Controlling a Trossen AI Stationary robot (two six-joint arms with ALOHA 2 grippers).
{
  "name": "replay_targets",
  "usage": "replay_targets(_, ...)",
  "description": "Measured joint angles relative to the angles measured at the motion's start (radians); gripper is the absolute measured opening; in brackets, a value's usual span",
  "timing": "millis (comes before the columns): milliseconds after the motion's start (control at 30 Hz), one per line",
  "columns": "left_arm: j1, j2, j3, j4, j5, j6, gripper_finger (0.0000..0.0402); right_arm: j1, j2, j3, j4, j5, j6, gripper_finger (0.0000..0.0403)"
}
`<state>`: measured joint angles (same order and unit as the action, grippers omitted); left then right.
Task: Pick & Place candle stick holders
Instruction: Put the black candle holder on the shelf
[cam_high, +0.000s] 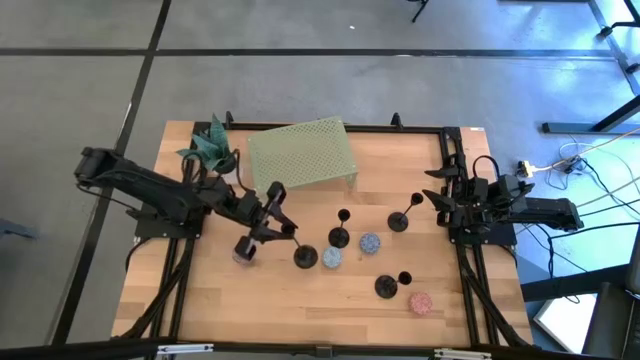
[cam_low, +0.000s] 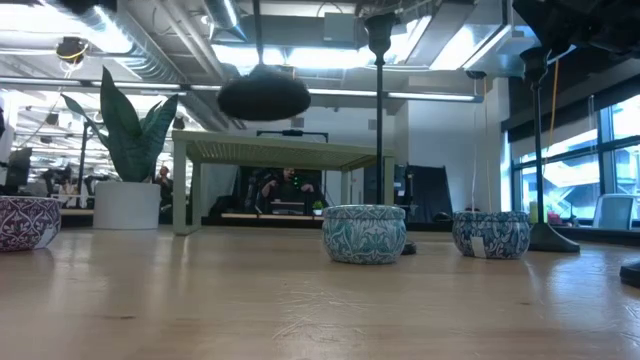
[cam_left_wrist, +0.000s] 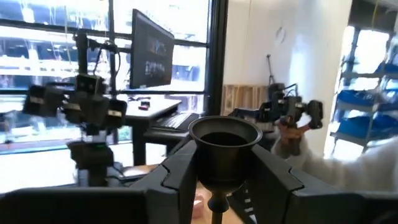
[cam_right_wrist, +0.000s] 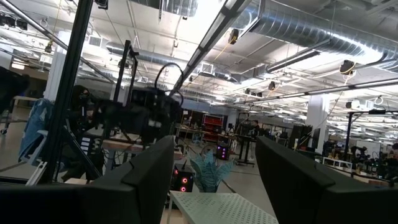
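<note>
My left gripper (cam_high: 283, 225) is shut on one black candle stick holder (cam_high: 300, 250), which is off the table at the left of centre. Its cup (cam_left_wrist: 224, 146) shows between my fingers, and its round base (cam_low: 263, 97) hangs high above the tabletop. Three more black holders stand on their bases on the wood: one at the middle (cam_high: 340, 237), one to its right (cam_high: 398, 222), one nearer the front (cam_high: 386, 286). My right gripper (cam_high: 440, 195) is open and empty at the table's right edge, its fingers (cam_right_wrist: 149, 180) wide apart. My left gripper pinches the holder's cup top (cam_left_wrist: 198, 155) between its two fingers, one on each side. The fingers come about level from the table's left side, across the cup. The holder hangs below the fingers, roughly upright and lifted clear of the table.
Small patterned tins stand on the table: purple (cam_high: 244, 252), teal (cam_high: 331, 258), blue (cam_high: 370, 243), pink (cam_high: 420, 303). A green mesh rack (cam_high: 300, 155) stands at the far side with a potted plant (cam_high: 213, 148) to its left. A person sits beyond the table (cam_low: 288, 188).
</note>
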<state>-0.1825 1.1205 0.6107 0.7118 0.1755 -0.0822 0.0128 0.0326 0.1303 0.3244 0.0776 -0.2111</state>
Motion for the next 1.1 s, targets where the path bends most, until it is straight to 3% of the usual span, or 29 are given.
replay_targets(100,0.017,-0.033,0.075,-0.173,-0.067,0.043,0.0113,0.000,0.000,0.000,0.000,0.000,0.000,0.0232)
replay_targets(300,0.055,-0.100,0.209,-0.471,-0.339,0.181,0.0113,0.000,0.000,0.000,0.000,0.000,0.000,0.0232)
replay_targets(467,0.102,-0.146,0.256,-0.542,-0.536,0.280,0.0113,0.000,0.000,0.000,0.000,0.000,0.000,0.0232)
replay_targets(667,0.202,-0.197,0.258,-0.545,-0.670,0.305,0.0113,0.000,0.000,0.000,0.000,0.000,0.000,0.0232)
replay_targets(967,0.414,-0.266,0.258,-0.553,-0.671,0.253,0.0113,0.000,0.000,0.000,0.000,-0.001,0.000,0.0232)
replay_targets(1100,0.490,-0.317,0.258,-0.630,-0.670,0.244,0.0113,0.000,0.000,0.000,-0.002,0.000,0.000,0.0232)
